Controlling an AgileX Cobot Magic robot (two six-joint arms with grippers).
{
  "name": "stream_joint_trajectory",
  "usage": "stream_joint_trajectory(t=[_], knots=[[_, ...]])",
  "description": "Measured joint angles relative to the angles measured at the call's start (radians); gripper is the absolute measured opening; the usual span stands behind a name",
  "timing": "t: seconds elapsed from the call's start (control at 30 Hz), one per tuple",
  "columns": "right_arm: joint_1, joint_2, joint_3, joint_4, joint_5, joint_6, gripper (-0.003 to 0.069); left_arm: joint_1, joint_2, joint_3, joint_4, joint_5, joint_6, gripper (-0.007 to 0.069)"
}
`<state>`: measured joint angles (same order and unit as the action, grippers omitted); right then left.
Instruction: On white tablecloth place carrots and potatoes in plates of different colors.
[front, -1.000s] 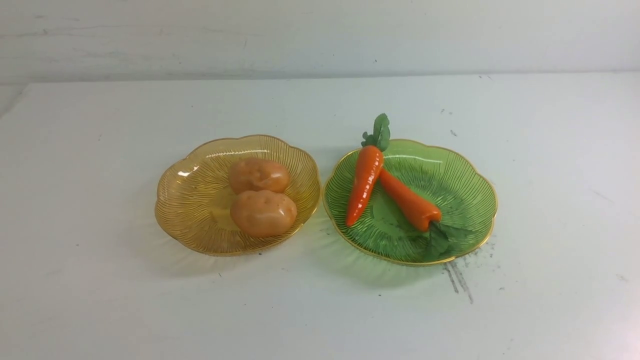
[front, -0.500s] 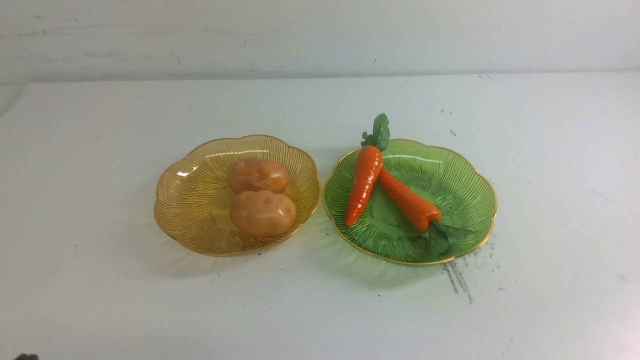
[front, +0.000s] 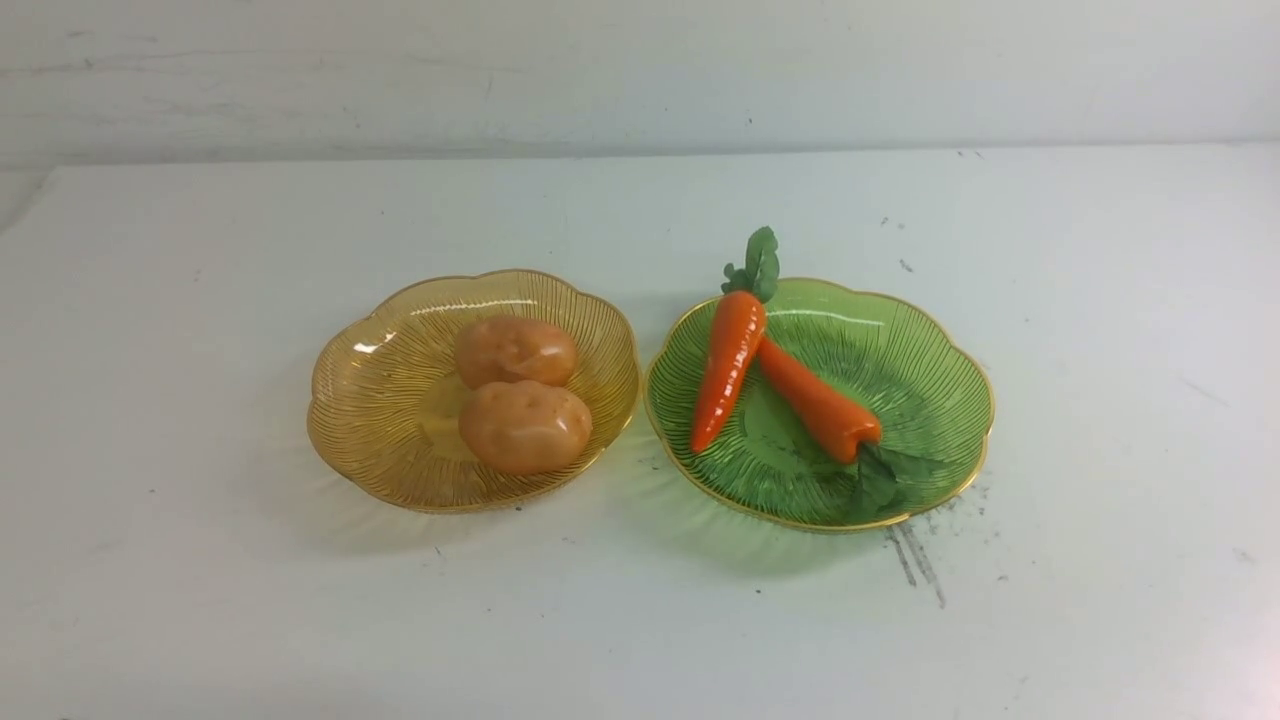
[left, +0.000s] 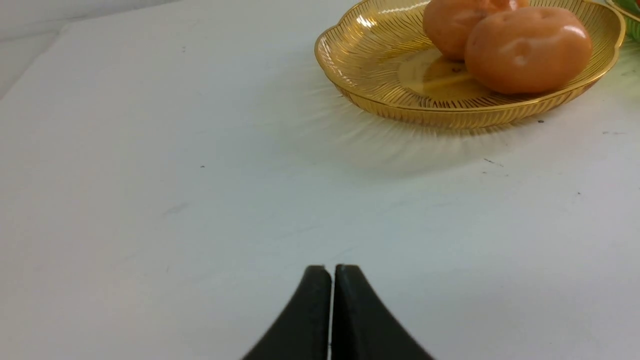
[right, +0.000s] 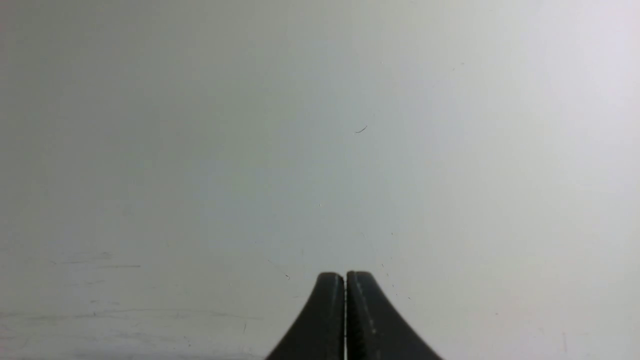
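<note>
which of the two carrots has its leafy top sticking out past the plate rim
The left carrot, lying nearly upright in the front view: its leaves poke over the far rim of the green plate. The other carrot keeps its leaves inside.

On the tablecloth (left: 150, 175), ahead and to the right of the left gripper (left: 332, 270), sits a plate (left: 360, 65) holding two potatoes (left: 527, 47).

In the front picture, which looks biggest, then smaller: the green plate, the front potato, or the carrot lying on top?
1. green plate
2. carrot lying on top, longer than the potato though thinner
3. front potato, fatter, so these two are close
</note>
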<state>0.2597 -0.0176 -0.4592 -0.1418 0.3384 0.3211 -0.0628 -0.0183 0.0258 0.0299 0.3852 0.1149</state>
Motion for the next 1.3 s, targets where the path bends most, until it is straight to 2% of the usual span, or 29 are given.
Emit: stream_joint_trajectory(t=[0.8,1.07,1.2,1.3], knots=[[-0.008,0.0,0.015,-0.024,-0.007,-0.023,-0.0003,0.0,0.0,0.0,0.0,0.0,0.003,-0.0003],[-0.236,0.0,0.287,-0.082,-0.03,-0.047,-0.0003,0.0,0.0,0.0,-0.001,0.0,0.003,-0.0003],[-0.274,0.0,0.446,-0.11,-0.026,-0.084,-0.0003,0.0,0.0,0.0,-0.001,0.0,0.003,-0.0003],[-0.277,0.001,0.486,-0.107,0.027,-0.086,-0.0003,0.0,0.0,0.0,-0.001,0.0,0.003,-0.0003]])
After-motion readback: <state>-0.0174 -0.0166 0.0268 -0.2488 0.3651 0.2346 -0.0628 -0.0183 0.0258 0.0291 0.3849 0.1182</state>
